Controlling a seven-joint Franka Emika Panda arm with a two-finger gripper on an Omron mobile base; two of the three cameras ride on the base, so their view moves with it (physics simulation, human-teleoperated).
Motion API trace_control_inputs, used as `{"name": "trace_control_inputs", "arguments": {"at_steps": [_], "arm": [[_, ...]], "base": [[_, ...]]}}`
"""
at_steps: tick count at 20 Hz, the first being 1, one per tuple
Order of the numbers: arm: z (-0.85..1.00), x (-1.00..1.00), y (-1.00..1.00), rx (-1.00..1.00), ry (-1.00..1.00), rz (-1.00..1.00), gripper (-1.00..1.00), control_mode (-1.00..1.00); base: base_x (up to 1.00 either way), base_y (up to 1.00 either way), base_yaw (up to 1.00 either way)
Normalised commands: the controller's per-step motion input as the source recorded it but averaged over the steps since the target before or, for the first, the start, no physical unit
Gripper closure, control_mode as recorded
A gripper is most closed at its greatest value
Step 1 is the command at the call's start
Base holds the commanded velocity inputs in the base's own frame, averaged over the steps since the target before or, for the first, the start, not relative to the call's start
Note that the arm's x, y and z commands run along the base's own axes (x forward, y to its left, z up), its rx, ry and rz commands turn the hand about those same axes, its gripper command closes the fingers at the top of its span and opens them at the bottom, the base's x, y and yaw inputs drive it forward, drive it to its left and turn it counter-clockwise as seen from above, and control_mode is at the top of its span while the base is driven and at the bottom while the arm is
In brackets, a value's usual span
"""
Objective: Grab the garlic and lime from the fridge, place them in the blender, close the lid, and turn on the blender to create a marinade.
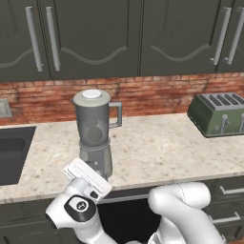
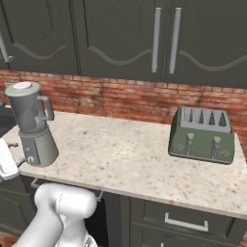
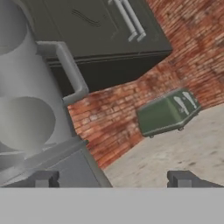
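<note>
- Blender (image 1: 95, 133) with lid (image 1: 92, 94) on stands on the surface (image 1: 157, 152), its base just beyond the left finger
- Fingers (image 3: 43, 178) spread apart, released, grasping nothing

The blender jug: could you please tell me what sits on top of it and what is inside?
The lid caps the blender. Through the smoky wall, only a vague round shape shows; contents cannot be identified.

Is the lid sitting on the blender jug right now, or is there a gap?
Touching. In the left base view the lid sits flat in the mouth of the blender jug, no gap at the rim; the right base view shows the same.
</note>
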Motion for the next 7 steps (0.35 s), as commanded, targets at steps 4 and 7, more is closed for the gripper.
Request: {"name": "trace_control_inputs", "arguments": {"at_steps": [4,7], "arm": [[0.4,-0.45,0.1,0.0,-0.08,0.0,-1.0,-1.0],[0.5,-0.57,0.02,0.0,-0.09,0.0,-1.0,-1.0]], "base": [[0.0,0.0,0.0],[0.0,0.0,0.0]]}}
